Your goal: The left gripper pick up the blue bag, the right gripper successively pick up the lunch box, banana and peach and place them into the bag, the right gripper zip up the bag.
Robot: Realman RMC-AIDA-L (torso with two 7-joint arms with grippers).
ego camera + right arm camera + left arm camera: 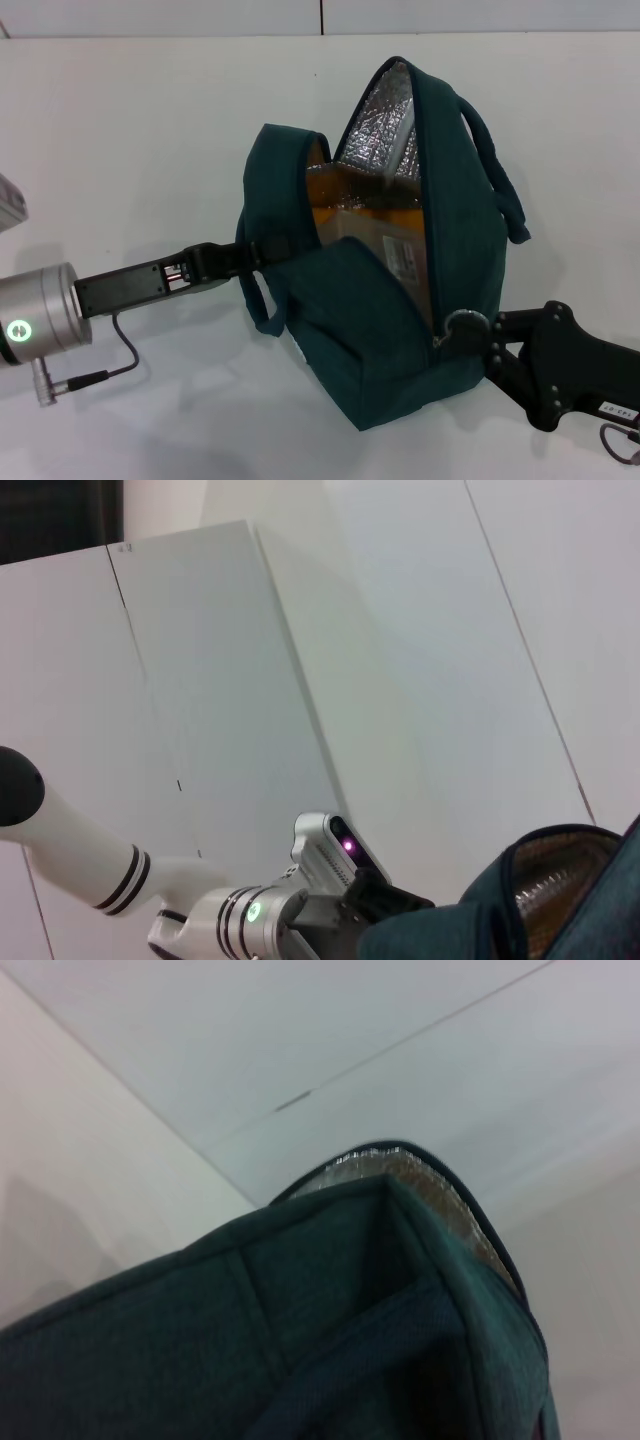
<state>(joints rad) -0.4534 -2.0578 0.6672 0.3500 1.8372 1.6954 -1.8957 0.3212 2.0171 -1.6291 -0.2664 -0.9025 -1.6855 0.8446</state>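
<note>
here | left pincer clenched on blue bag | right pincer grasping zip pull, head view only

You see the blue bag standing on the white table, a dark teal fabric lunch bag tilted slightly, its top gaping open along the zip to expose silver quilted lining. Inside, you can make out the lunch box as a clear container with a pale label, lying against something yellow-orange, the banana. One loop handle arches over the right side; the other handle hangs at the left side. The metal ring zip pull sits at the low end of the opening. You cannot see the peach.
</note>
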